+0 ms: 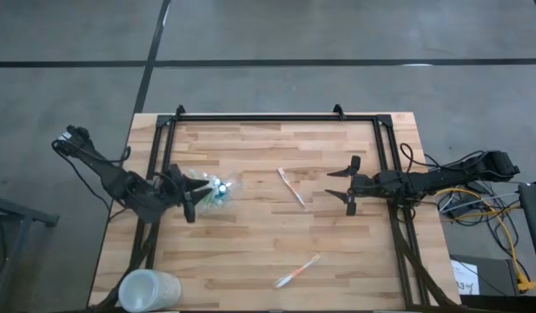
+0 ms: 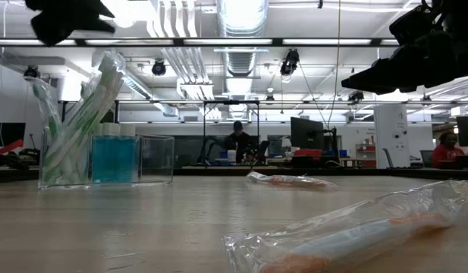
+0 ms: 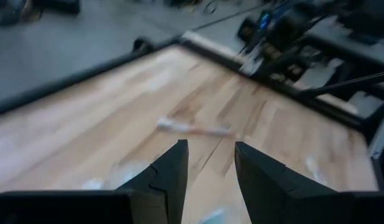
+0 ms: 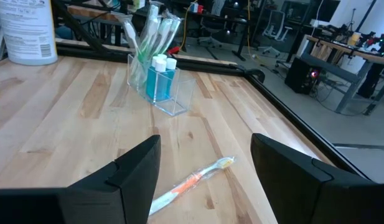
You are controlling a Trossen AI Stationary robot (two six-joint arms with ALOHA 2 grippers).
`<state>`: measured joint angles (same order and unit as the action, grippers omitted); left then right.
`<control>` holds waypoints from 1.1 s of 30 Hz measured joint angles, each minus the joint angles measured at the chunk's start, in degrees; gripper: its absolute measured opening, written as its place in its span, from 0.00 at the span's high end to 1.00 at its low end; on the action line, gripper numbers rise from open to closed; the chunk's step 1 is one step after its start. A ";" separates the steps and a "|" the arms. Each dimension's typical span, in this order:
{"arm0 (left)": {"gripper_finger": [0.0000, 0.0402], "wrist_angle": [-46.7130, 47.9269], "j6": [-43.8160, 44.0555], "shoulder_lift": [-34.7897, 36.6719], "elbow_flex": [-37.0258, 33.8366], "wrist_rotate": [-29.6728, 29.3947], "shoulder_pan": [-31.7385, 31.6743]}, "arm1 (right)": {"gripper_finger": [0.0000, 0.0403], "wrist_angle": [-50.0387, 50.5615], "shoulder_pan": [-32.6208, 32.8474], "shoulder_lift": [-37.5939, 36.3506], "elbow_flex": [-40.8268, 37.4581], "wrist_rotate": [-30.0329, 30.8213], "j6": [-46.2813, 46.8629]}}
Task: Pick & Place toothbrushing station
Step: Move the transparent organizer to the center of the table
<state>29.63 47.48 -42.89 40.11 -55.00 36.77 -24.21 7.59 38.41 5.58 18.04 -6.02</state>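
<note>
Two wrapped toothbrushes lie loose on the wooden table: one toothbrush near the middle, another with an orange handle toward the front edge. The toothbrushing station, a clear plastic holder, stands upright on the left part of the table, holding green and white wrapped brushes in one compartment and small blue tubes in the next, with a further compartment that looks empty. The left hand hovers right at the station, raised off the table, its fingers parted with nothing seen between them in its wrist view. The right hand waits over the right part of the table, well apart from the station, its fingers spread wide and empty. A large white labelled tub sits at the front left corner. The holder looks light, rigid and slick, and top-heavy with tall brushes leaning out, so it may tip or slide under a sideways push; I judge a grip across its thin flat walls, low down, is safest, and the loose brushes in crinkly film are best pinched mid-handle
</note>
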 joint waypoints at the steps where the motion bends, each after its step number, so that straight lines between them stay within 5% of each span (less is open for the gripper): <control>1: 0.66 -2.98 -3.41 -0.60 0.25 -0.17 -0.01 | 0.39 -0.01 0.00 -0.02 0.00 0.00 0.00; 5: 0.66 -12.06 -15.38 -4.04 2.62 0.02 -0.33 | 0.39 0.00 0.00 0.01 0.00 0.00 0.00; 14: 0.66 -12.21 -30.18 -10.11 17.56 3.64 -0.28 | 0.39 0.00 0.00 -0.02 0.00 0.00 0.00; 20: 0.66 -10.51 -46.43 -9.12 24.99 20.59 -0.20 | 0.39 0.00 0.00 -0.02 0.00 0.00 0.00; 27: 0.66 -11.14 -46.89 -3.02 21.07 24.88 0.67 | 0.39 0.00 -0.02 -0.02 0.00 0.00 0.00; 33: 0.66 -24.01 -55.87 2.24 11.91 25.54 2.89 | 0.39 0.00 -0.01 -0.02 0.00 -0.01 0.00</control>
<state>5.62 -8.39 -40.65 52.02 -29.47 39.67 -24.21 7.58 38.39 5.58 18.03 -6.02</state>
